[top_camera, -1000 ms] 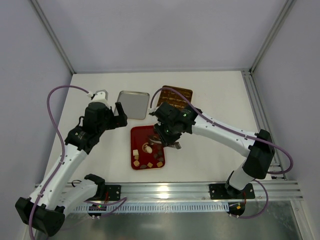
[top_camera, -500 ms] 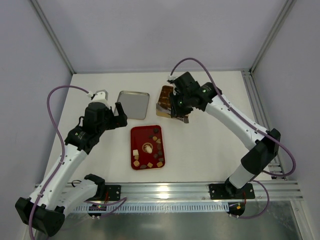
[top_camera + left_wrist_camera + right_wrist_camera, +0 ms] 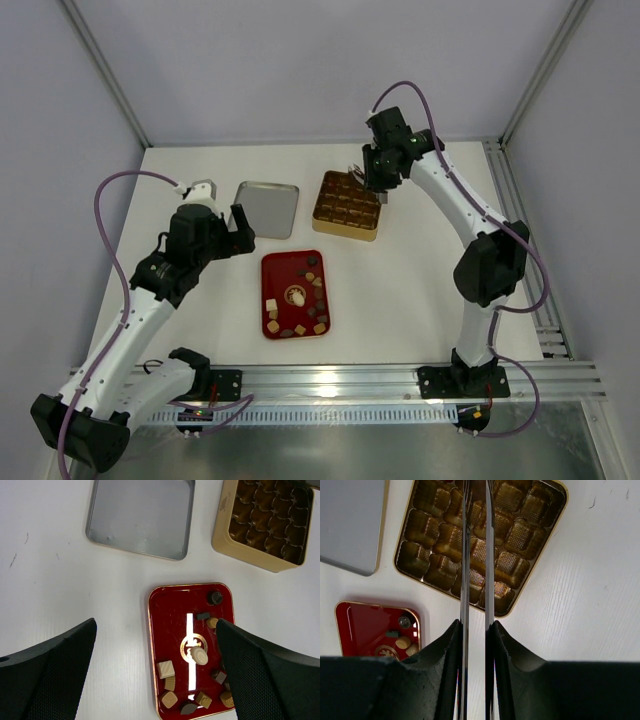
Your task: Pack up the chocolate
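The chocolate (image 3: 300, 300) lies as several dark brown and tan pieces on a flat red tray (image 3: 275, 268), with one whitish round piece (image 3: 199, 655) in the middle. The tray also shows in the left wrist view (image 3: 170, 615). My left gripper (image 3: 156, 625) is open and empty, high above the tray. My right gripper (image 3: 475, 622) is shut on thin metal tongs (image 3: 465, 555), whose blades reach over the gold tin (image 3: 520, 530) with its empty grid cells. From above, it (image 3: 381, 178) is over the tin's far right corner. The tong tips run out of view.
The gold tin (image 3: 346, 203) stands behind the tray, right of a grey metal lid (image 3: 266, 208) lying open side up. The lid shows in the left wrist view (image 3: 140, 517) too. White walls and frame posts close in the table at back and sides.
My right arm has lifted from the red tray and swung back and right, over the gold tin to its far right corner. The left arm has not moved.
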